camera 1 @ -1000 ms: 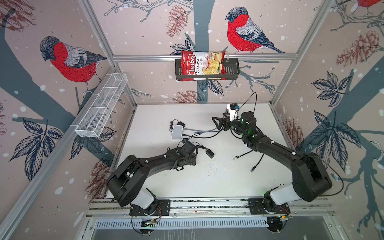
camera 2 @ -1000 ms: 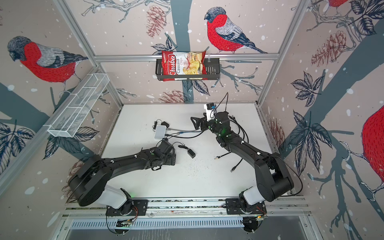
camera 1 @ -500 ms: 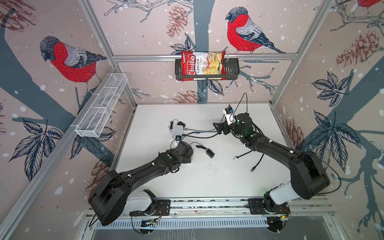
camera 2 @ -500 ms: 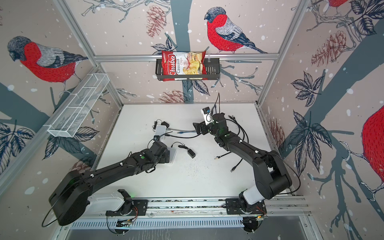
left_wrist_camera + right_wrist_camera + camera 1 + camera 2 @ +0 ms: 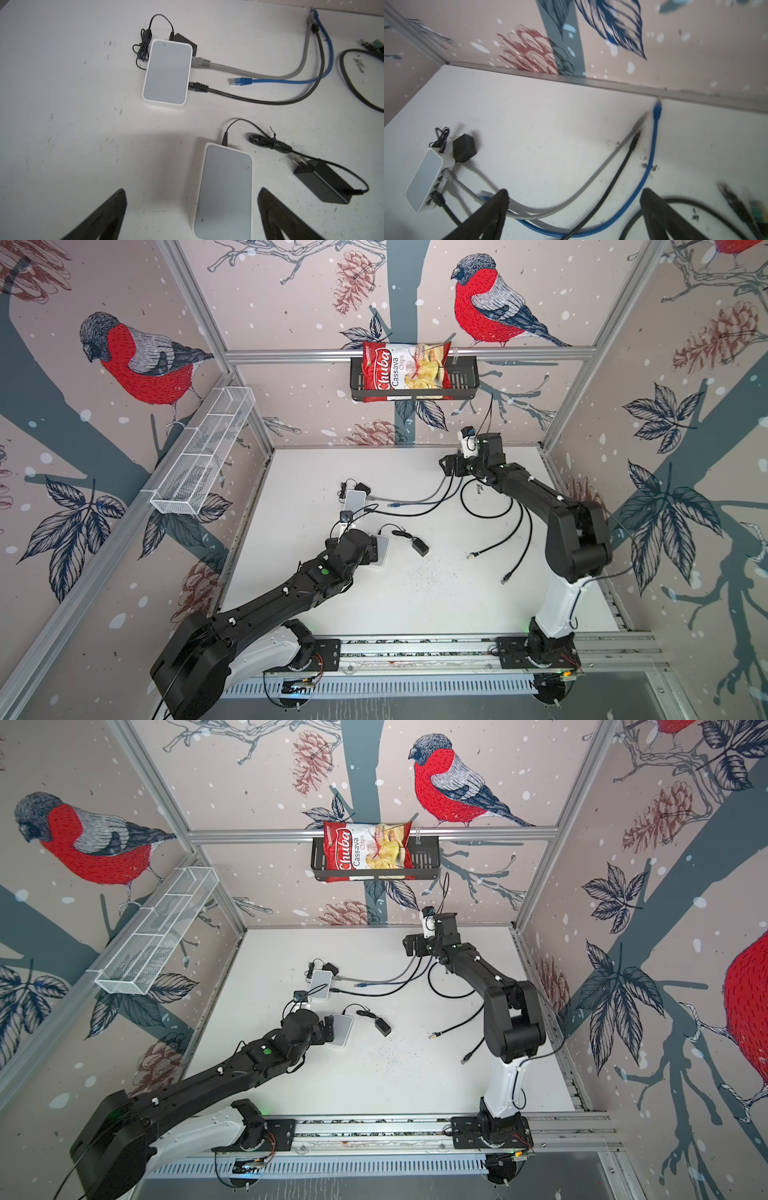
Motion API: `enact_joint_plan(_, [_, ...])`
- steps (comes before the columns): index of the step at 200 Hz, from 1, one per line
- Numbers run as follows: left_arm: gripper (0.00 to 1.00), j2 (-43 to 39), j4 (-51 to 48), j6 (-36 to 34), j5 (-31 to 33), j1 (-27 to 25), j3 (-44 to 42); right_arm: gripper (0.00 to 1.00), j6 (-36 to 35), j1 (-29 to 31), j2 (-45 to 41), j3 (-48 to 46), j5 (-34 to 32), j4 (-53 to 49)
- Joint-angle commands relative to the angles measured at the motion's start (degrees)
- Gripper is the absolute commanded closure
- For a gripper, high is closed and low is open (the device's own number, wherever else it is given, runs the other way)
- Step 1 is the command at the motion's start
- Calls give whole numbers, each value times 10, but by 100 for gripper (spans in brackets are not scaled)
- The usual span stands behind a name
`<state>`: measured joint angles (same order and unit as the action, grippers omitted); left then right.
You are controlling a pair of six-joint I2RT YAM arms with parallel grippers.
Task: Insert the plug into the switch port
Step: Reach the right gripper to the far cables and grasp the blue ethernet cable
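Nearest, the left fingers are spread wide and empty above the bench. The near switch lies between them, untouched as far as can be told. Just right of it a black power adapter is seen on its cord.

Farther back, the far switch is found with a grey cable and a black cable seated in its right-hand face. The blue plug lies loose on the bench between those two cables, just beside the ports but apart from them.

Farthest, toward the right rear, the right fingers are also spread wide, with nothing gripped, over the bend of the three cables.

The step in hand is judged to be the pickup of a plug at the right rear. It is best taken by its boot, close behind the clip, so that the nose is kept level and square to a free port. The far switch should be steadied from its left side by the other arm, or it is likely to be pushed away. The neighbouring cables should not be dragged.
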<state>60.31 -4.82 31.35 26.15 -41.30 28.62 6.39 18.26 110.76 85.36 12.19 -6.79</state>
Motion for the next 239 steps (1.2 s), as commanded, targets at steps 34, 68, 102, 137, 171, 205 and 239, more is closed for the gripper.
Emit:
enact_joint_plan(34, [3, 1, 54, -33, 14, 4, -13, 1, 69, 12, 52, 47, -144, -122])
enact_joint_plan(68, [3, 9, 66, -47, 10, 6, -15, 1, 75, 9, 72, 48, -216, -141])
enact_joint_plan(102, [3, 14, 70, -54, 8, 8, -18, 8, 78, 6, 91, 56, -243, -136])
enact_joint_plan(137, [3, 10, 78, -53, 7, 10, -26, 29, 87, -4, 124, 87, -226, -139])
enact_joint_plan(171, [3, 10, 80, -52, 6, 10, -29, 40, 91, -15, 155, 116, -203, -139])
enact_joint_plan(205, [3, 10, 76, -53, 9, 11, -29, 49, 90, -21, 178, 132, -169, -127])
enact_joint_plan(239, [3, 10, 76, -51, 9, 12, -29, 55, 93, -24, 200, 150, -156, -132])
